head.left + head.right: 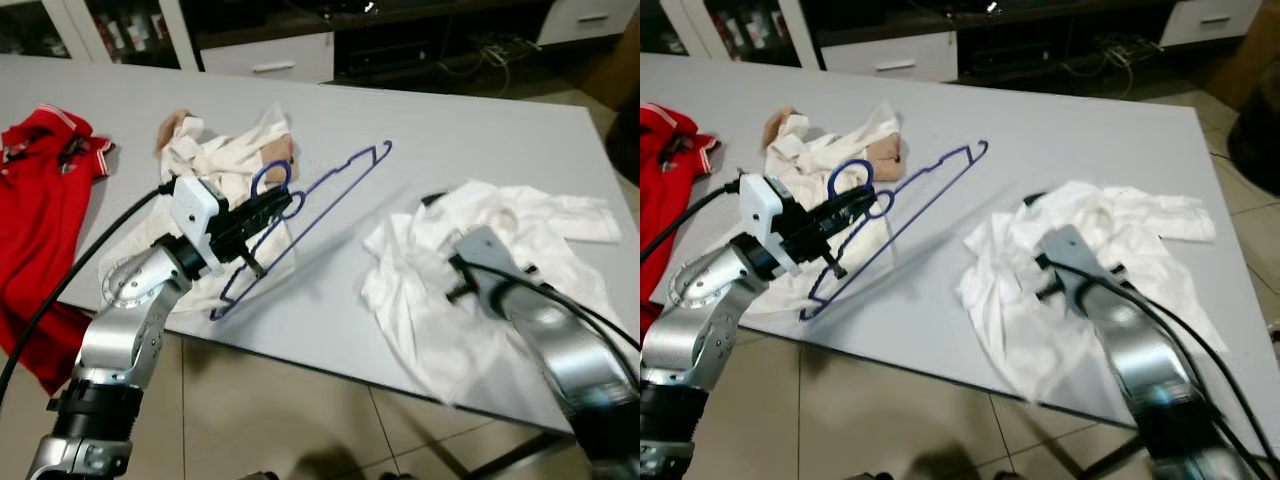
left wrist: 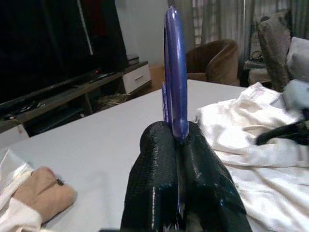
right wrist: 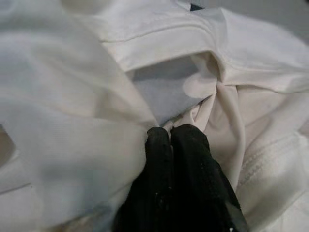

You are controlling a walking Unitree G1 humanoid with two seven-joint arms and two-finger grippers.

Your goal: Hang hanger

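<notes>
On the grey table (image 1: pixel 480 120), left to right: red shirt (image 1: pixel 40 190); cream garment (image 1: pixel 215 160); left gripper (image 1: pixel 268 208) pinched shut on the blue hanger (image 1: pixel 330 185) near its hook, lifted over the tabletop; right gripper (image 3: pixel 170 137) closed on a fold of the white shirt (image 1: pixel 520 240). Step in hand, likely: bringing hanger and shirt together. Next needs the collar held open for the hanger's arm

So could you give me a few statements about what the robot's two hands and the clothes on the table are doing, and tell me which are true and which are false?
1. The left gripper is shut on the blue hanger. True.
2. The hanger lies flat on the table. False: it is held tilted, raised above it.
3. The right gripper pinches the white shirt. True.
4. The red garment is beside the right arm. False: it lies at the table's left end.
</notes>
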